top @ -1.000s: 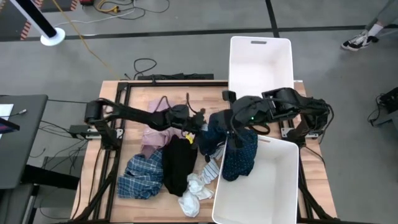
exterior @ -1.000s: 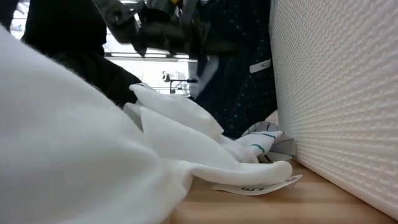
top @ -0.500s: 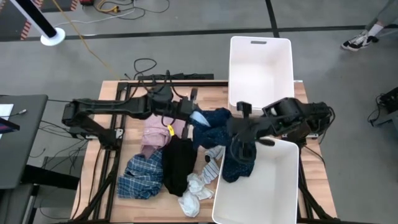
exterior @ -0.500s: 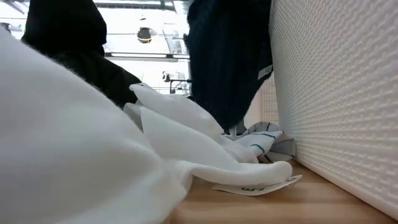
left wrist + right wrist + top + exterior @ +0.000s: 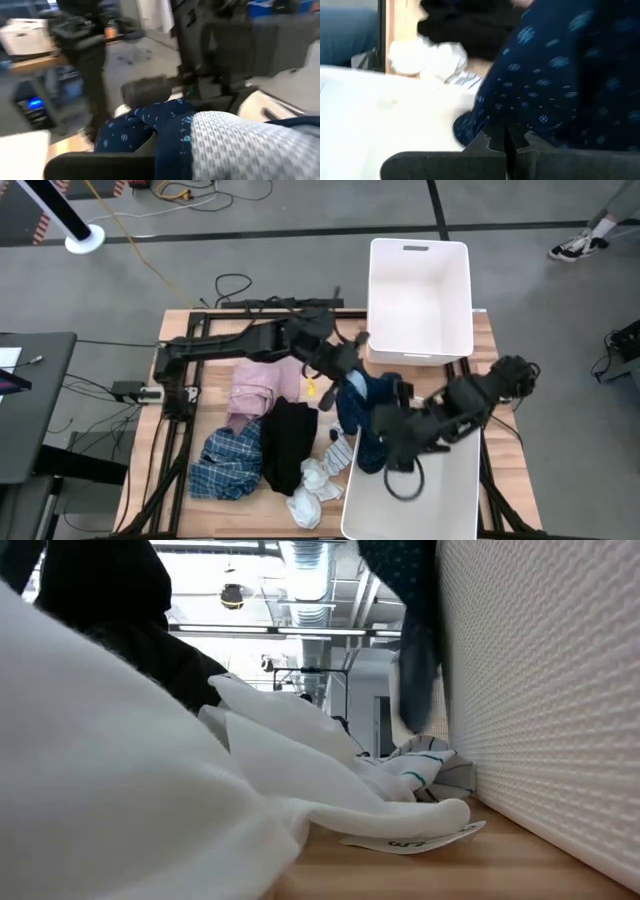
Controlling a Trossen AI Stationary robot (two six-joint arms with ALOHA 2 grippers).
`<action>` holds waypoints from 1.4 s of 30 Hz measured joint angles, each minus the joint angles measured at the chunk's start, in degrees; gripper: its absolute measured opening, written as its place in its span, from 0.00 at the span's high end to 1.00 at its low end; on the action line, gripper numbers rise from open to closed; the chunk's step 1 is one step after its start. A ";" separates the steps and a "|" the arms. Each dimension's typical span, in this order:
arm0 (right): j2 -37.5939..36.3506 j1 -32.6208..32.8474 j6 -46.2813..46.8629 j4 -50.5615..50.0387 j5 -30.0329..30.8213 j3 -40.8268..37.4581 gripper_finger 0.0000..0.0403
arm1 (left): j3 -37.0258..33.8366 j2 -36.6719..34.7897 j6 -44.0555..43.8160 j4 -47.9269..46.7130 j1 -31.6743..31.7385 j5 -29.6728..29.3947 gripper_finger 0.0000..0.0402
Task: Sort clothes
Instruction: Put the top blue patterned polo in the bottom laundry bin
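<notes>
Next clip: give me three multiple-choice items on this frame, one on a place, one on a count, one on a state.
1. Where is the navy garment?
A. Flat beside the plaid shirt
B. Hanging over the near bin's edge
C. Inside the far bin

2. How many white bins are there?
A. One
B. Two
C. Three

3. What is in the far bin?
A. Nothing
B. Socks
C. The black garment

Answers:
1 B: it drapes at the near bin's rim, between the left gripper and right gripper.
2 B: the high view shows two.
3 A: its floor is bare.
</notes>
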 joint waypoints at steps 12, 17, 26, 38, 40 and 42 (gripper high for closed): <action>-0.01 16.32 10.01 2.69 0.87 -10.84 1.00 | 10.99 10.63 0.03 1.36 -2.88 6.80 1.00; -0.01 19.94 12.13 8.75 1.21 -16.35 0.98 | 11.39 15.18 -0.03 1.10 -2.96 9.31 1.00; -0.01 23.38 20.95 19.52 1.21 -27.81 0.72 | 11.39 21.32 -0.64 1.28 -2.93 13.30 1.00; -0.11 26.07 32.03 22.86 5.12 -35.70 0.55 | 10.85 26.04 -1.85 -1.76 -2.95 13.77 0.87; -0.45 26.74 33.07 22.75 5.16 -35.61 0.54 | 10.85 26.14 -1.72 -1.98 -2.96 13.75 0.77; -1.16 27.15 33.72 22.47 5.31 -35.18 0.54 | 10.85 26.04 -1.67 -1.85 -2.96 13.73 0.66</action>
